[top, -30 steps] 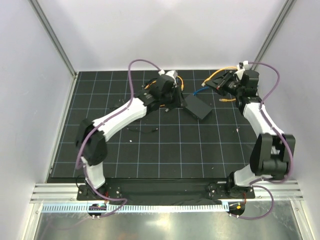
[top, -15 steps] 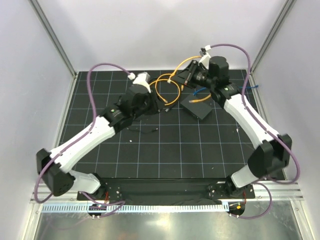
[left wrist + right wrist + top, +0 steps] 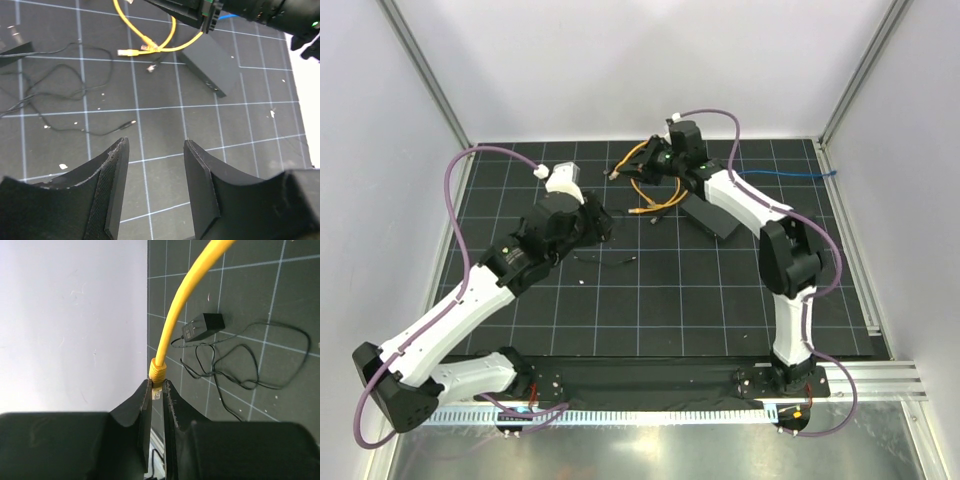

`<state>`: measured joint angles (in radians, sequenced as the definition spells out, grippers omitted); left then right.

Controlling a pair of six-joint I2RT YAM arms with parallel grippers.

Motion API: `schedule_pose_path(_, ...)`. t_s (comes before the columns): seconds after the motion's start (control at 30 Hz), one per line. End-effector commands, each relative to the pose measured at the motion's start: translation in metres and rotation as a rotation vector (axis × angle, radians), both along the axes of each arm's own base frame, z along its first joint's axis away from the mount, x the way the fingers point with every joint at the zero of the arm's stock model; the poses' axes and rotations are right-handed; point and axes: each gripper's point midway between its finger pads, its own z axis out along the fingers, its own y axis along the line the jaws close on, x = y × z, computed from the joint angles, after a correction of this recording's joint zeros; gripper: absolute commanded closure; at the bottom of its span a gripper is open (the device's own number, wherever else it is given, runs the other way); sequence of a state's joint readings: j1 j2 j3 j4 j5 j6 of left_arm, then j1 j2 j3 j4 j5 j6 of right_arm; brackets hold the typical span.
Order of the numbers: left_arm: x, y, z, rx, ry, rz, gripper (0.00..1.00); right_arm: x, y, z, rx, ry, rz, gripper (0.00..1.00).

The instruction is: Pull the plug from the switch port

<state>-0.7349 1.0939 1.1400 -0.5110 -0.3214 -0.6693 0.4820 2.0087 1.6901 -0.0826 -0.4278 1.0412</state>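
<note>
Right gripper [image 3: 157, 386] pinched tight on the yellow plug [image 3: 158, 371], up near the far edge of the mat [image 3: 670, 300], plug well apart from the black switch box [image 3: 713, 216] lying toward the far right, left gripper [image 3: 155, 145] about half open, left of centre

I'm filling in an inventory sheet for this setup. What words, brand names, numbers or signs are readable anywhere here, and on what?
No text can be read in any view.
Flat black switch box: plain top, no label shows.
Small black adapter: any marking is too small to read.
Yellow cable and its plug, held in the right gripper: no print visible.
</note>
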Motion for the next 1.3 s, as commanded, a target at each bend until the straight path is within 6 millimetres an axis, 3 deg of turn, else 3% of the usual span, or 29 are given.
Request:
schedule_pose_path(0.0,0.004,0.017,0.006,0.018,-0.033,0.048,0.48,0.011,0.02,0.043,0.13,-0.059,-0.001,0.99)
schedule_pose_path(0.13,0.009,0.018,0.0,0.024,-0.017,0.048,0.46,0.023,0.03,0.025,0.158,-0.032,-0.005,0.99)
schedule_pose_path(0.27,0.015,0.012,-0.006,0.018,0.007,0.024,0.46,0.04,0.04,0.02,0.151,-0.057,0.018,0.99)
schedule_pose_path(0.4,0.018,0.015,-0.01,0.027,0.015,0.022,0.46,0.061,0.045,-0.007,0.108,-0.067,0.034,0.94)
schedule_pose_path(0.47,0.019,0.019,-0.01,0.035,0.016,0.03,0.45,0.073,0.045,-0.004,0.133,-0.085,0.045,0.91)
schedule_pose_path(0.53,0.018,0.025,-0.011,0.043,0.015,0.035,0.45,0.084,0.048,-0.028,0.132,-0.065,0.055,0.85)
schedule_pose_path(0.57,0.019,0.028,-0.012,0.045,0.016,0.045,0.45,0.092,0.047,-0.021,0.147,-0.09,0.058,0.82)
schedule_pose_path(0.6,0.019,0.031,-0.011,0.046,0.014,0.048,0.44,0.098,0.048,-0.04,0.143,-0.075,0.059,0.78)
schedule_pose_path(0.67,0.02,0.036,-0.013,0.052,0.016,0.055,0.43,0.106,0.048,-0.035,0.162,-0.094,0.068,0.77)
schedule_pose_path(0.7,0.021,0.037,-0.014,0.053,0.02,0.055,0.43,0.112,0.047,-0.046,0.167,-0.092,0.063,0.74)
schedule_pose_path(0.8,0.024,0.038,-0.017,0.059,0.033,0.05,0.43,0.122,0.042,-0.055,0.172,-0.099,0.045,0.71)
schedule_pose_path(0.97,0.028,0.034,-0.023,0.065,0.058,0.032,0.43,0.133,0.035,-0.069,0.166,-0.095,0.019,0.71)
schedule_pose_path(1.23,0.039,0.021,-0.033,0.045,0.093,0.004,0.44,0.126,0.023,-0.052,0.121,-0.159,0.036,0.7)
schedule_pose_path(1.27,0.039,0.016,-0.034,0.037,0.101,-0.014,0.44,0.123,0.017,-0.035,0.103,-0.179,0.03,0.69)
